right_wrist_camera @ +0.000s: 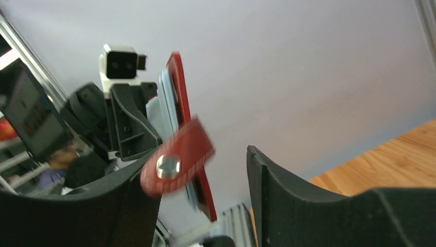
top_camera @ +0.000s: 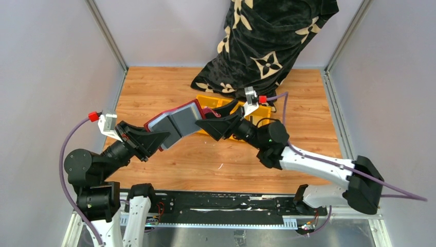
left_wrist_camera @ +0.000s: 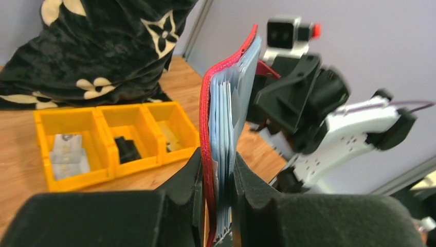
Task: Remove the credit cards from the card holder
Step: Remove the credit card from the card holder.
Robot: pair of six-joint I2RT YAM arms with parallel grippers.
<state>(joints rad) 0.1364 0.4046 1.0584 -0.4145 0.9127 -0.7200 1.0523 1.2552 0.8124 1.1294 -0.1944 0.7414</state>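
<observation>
The left tool [left_wrist_camera: 218, 177] squeezes the bottom of the red card holder [left_wrist_camera: 204, 118], holding it upright off the surface [top_camera: 205, 164]. Grey credit cards [left_wrist_camera: 226, 123] sit inside. Farther out, the right tool [right_wrist_camera: 203, 170] is spread wide, the snap tab [right_wrist_camera: 177, 154] between its fingers [right_wrist_camera: 288, 195].

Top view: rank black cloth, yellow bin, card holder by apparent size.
1. Black cloth, largest.
2-3. Card holder and yellow bin: unranked; the arms hide much of the bin, and the held-up holder sits nearer the camera.

Dark red card holder [top_camera: 165, 126] open, up in the air on edge — silvery-grey credit cards [left_wrist_camera: 225, 134] stacked inside, snap tab [right_wrist_camera: 177, 154] loose.
</observation>
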